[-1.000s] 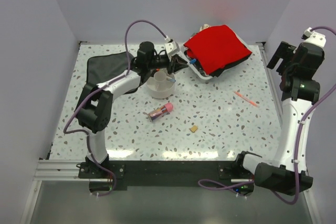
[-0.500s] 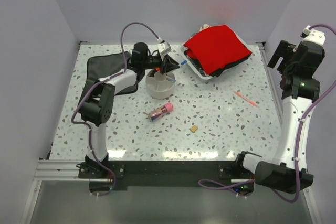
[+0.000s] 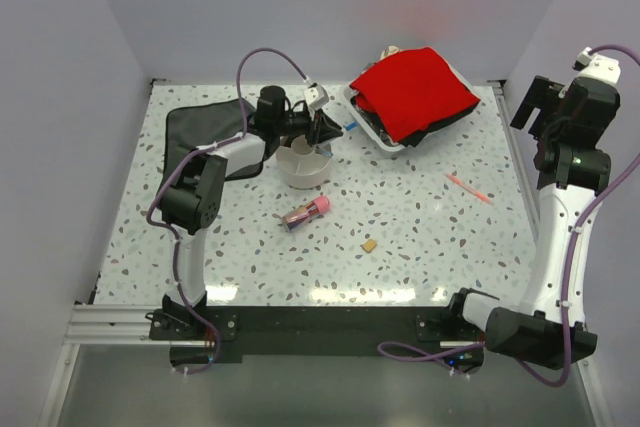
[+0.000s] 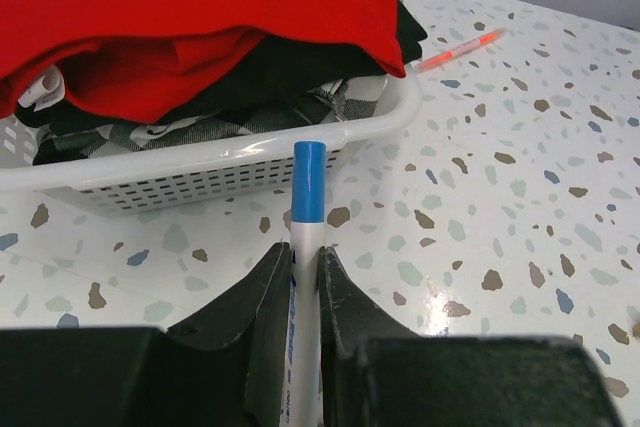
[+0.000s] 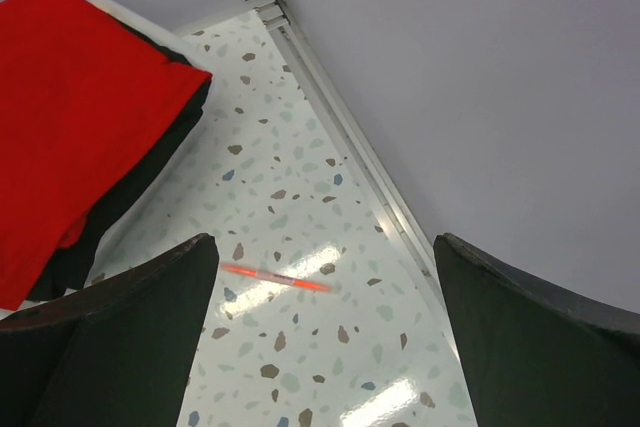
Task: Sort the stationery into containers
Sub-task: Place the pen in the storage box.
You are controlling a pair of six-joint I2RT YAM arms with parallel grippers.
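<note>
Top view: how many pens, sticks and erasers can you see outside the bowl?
Pens: 2, the blue-capped pen in the left fingers and the orange pen
Sticks: 1, the pink-capped stick
Erasers: 1, the eraser
Total: 4

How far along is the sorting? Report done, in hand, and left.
Done: unclear; the bowl is partly hidden by the left gripper. In hand: that gripper is shut on a blue-capped pen by the bowl. Left: the pink-capped stick, the small tan eraser and the thin orange pen lie on the table. The right gripper is open, empty.
</note>
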